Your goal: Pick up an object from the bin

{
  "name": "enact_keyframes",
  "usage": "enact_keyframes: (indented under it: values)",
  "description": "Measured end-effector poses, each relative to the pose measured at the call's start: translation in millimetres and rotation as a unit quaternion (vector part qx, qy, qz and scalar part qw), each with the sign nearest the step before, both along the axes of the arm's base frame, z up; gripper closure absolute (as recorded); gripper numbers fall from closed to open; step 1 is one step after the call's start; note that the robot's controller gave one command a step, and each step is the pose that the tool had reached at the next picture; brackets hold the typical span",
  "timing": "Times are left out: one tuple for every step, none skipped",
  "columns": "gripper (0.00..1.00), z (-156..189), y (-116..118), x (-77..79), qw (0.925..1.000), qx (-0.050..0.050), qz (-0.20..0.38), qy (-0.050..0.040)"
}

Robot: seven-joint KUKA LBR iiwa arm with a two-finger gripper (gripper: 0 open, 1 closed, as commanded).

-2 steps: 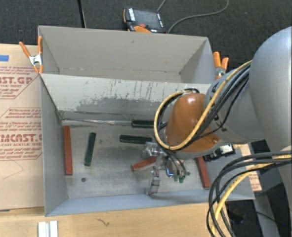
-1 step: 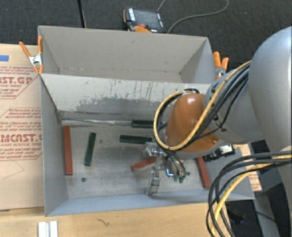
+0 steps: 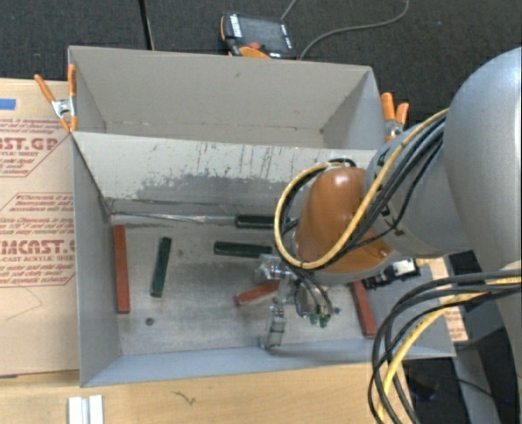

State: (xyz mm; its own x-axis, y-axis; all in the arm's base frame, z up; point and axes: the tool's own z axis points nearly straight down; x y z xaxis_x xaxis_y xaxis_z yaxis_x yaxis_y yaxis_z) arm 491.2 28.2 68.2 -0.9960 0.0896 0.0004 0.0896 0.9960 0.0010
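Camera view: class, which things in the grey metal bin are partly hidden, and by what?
All in the camera view:
Red-brown flat bar by the right wall: upper end under the arm.
Dark green bar at the back: right end under the orange wrist cover.
Small orange-red bar mid-bin: right end behind the gripper.

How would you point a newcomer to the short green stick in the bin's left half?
Start at the grey bin, left wall, where a long orange-red bar lies. Just right of it lies the dark green stick, nearly parallel. The other green stick lies crosswise, nearer the middle.
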Motion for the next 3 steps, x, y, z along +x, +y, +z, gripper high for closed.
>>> enact_keyframes:
  values:
    - [0.0, 0, 0, 0.1, 1.0, 0.0, 0.0, -0.0002]
    - [1.0, 0, 0, 0.1, 1.0, 0.0, 0.0, -0.0001]
    - [1.0, 48, 1, 0.9, 1.0, 0.0, 0.0, -0.0019]
